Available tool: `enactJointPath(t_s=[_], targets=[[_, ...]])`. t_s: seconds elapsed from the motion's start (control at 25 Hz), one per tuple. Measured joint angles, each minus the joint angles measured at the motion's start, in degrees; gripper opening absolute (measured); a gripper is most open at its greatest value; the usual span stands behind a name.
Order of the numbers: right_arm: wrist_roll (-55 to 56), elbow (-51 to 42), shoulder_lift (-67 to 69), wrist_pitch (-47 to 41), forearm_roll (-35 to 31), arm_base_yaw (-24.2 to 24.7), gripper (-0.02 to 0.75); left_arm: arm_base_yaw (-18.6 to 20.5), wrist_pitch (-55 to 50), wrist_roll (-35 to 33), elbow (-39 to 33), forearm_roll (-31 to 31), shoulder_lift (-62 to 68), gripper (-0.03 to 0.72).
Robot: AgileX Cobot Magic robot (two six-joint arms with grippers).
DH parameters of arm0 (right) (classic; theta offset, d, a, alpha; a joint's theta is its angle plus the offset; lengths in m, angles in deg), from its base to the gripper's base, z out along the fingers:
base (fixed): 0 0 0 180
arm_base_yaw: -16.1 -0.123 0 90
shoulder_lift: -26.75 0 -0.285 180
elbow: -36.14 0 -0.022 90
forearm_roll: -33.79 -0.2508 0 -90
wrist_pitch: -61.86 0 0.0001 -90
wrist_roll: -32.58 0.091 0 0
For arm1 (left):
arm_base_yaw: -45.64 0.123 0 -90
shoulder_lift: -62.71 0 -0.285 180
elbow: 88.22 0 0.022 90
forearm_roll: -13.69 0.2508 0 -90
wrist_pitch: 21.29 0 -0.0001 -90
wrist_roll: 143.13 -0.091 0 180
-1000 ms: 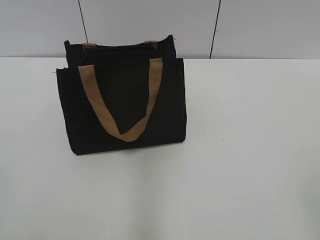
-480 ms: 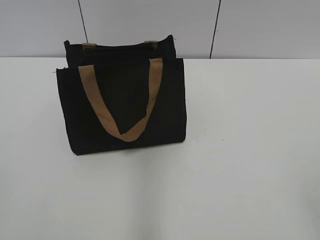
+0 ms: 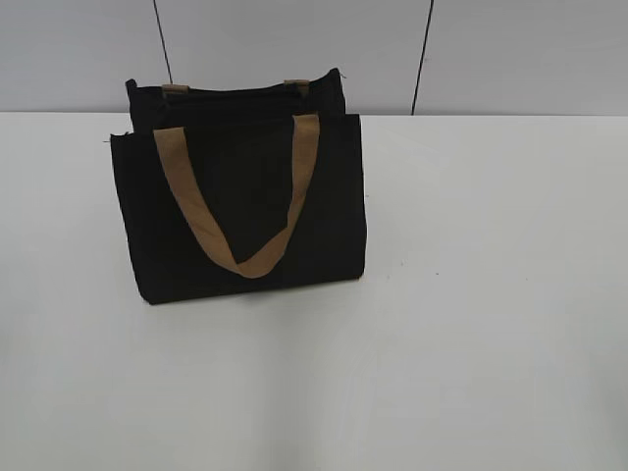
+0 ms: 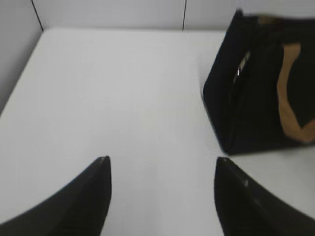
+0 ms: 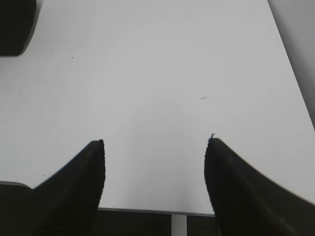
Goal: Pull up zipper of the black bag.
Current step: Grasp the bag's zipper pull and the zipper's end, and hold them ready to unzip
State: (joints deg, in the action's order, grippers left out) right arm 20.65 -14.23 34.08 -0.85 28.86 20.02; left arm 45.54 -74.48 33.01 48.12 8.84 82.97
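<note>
Nothing looks started: the black bag (image 3: 240, 211) stands untouched on the counter (image 3: 491, 294), its zipper (image 4: 239, 69) ungrasped, and both the left pincer (image 4: 162, 169) and the right pincer (image 5: 153, 152) gape empty, well apart from it.

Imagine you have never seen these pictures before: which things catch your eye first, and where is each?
The boxy black fabric tote bag stands upright at the back left of the plain white table, and it dominates the exterior view. Its tan-brown webbing strap handle hangs in a loop down the bag's front face. In each wrist view, the left gripper and the right gripper have dark jaws spread wide apart over bare tabletop, holding nothing.
</note>
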Motion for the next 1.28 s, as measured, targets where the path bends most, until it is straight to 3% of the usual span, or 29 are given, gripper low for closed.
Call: enactJointPath(t_s=[0.24,0.64,0.92,1.16,1.28], targets=[[0.00,0.00,0.00,0.00,0.00,0.00,0.485,0.00,26.57,-0.05,-1.05,0.94,9.53,0.486],[0.00,0.00,0.00,0.00,0.00,0.00,0.484,0.00,71.00,-0.10,-11.84,0.71,32.87,0.410],[0.00,0.00,0.00,0.00,0.00,0.00,0.484,-0.37,93.05,3.86,-12.64,2.27,52.35,0.407],[0.00,0.00,0.00,0.00,0.00,0.00,0.484,-0.59,112.60,7.60,-16.02,8.34,69.07,0.407],[0.00,0.00,0.00,0.05,0.00,0.00,0.484,-0.53,119.62,9.17,-16.82,15.76,76.07,0.406]])
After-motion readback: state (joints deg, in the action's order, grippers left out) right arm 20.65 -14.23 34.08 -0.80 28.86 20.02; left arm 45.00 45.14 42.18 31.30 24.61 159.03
